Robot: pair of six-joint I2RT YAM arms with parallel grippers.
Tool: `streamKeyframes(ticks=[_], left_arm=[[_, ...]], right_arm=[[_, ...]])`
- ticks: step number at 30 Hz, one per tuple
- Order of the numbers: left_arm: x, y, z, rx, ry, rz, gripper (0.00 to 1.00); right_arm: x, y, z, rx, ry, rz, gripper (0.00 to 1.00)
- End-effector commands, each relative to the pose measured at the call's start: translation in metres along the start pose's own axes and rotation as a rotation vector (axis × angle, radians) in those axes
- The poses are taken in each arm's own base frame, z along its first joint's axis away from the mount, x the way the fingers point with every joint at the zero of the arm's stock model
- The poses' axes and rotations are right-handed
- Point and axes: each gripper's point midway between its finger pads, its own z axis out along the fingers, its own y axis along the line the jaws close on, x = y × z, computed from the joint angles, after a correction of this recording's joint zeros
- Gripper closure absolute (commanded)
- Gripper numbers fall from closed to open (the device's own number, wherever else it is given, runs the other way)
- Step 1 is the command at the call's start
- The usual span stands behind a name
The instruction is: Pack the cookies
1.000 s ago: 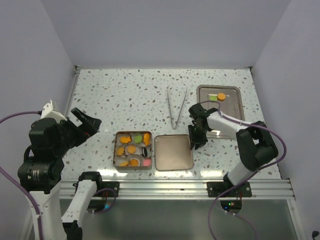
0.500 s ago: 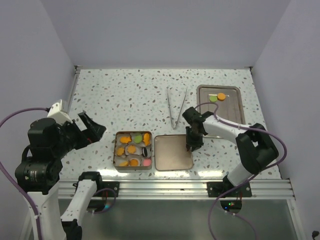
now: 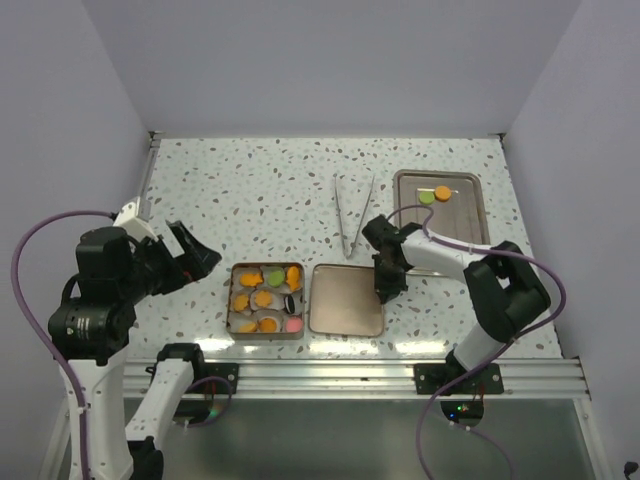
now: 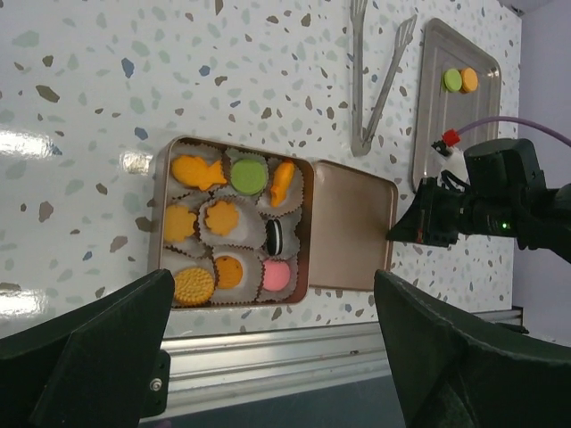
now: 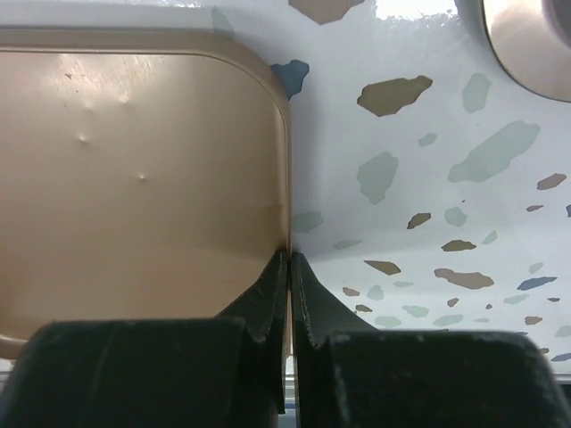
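Note:
Several cookies [image 3: 262, 298], mostly orange with one green, one pink and one black, sit in white paper cups in an open tin [image 3: 234, 300], also seen in the left wrist view [image 4: 159, 234]. The tin's flat lid [image 3: 345, 303] lies just right of it. My right gripper [image 3: 388, 284] is shut on the lid's right edge [image 5: 284, 178], fingertips [image 5: 302, 272] pinching the rim. One green cookie [image 3: 426, 197] and one orange cookie [image 3: 442, 192] lie on a metal tray [image 3: 462, 220]. My left gripper [image 3: 188, 258] is open and empty, held above the table left of the tin.
Metal tongs [image 3: 352, 212] lie on the table behind the lid, left of the tray, and also show in the left wrist view [image 4: 375, 98]. An aluminium rail [image 3: 340, 375] runs along the near table edge. Walls stand on the left, right and back.
My right gripper shut on the lid's right edge. My left arm shifted a little to the right.

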Motion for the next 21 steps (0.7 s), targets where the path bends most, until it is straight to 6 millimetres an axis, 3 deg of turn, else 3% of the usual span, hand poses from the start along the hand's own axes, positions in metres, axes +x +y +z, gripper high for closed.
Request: streamKeyframes(ticks=[1,3,6,13,16,19,21], left_arm=[[-0.021,-0.007,0.015,0.033,-0.07,-0.011,0.0],[-0.026,-0.007,0.022,0.036,-0.083,-0.022,0.0],[-0.036,-0.017,0.027,0.084,-0.11,-0.024,0.0],[-0.054,-0.054,0.045,0.307,-0.142,0.02,0.0],[-0.051,-0.062,0.06,0.388,-0.112,0.016,0.0],[-0.061,-0.083,0.065,0.529,-0.141,0.05,0.0],[-0.062,-0.091,0.07,0.586,-0.119,0.057,0.0]], right_arm=[[-0.015,0.002,-0.005,0.0,-0.06,-0.038,1.0],[-0.02,0.006,-0.018,-0.021,-0.083,-0.052,1.0],[-0.028,0.011,-0.053,-0.072,-0.147,-0.053,1.0],[-0.038,0.013,-0.157,-0.188,-0.305,-0.05,1.0],[-0.043,0.02,-0.189,-0.249,-0.355,-0.049,1.0],[-0.046,0.029,-0.219,-0.317,-0.385,-0.046,1.0],[-0.05,0.034,-0.23,-0.336,-0.396,-0.043,1.0]])
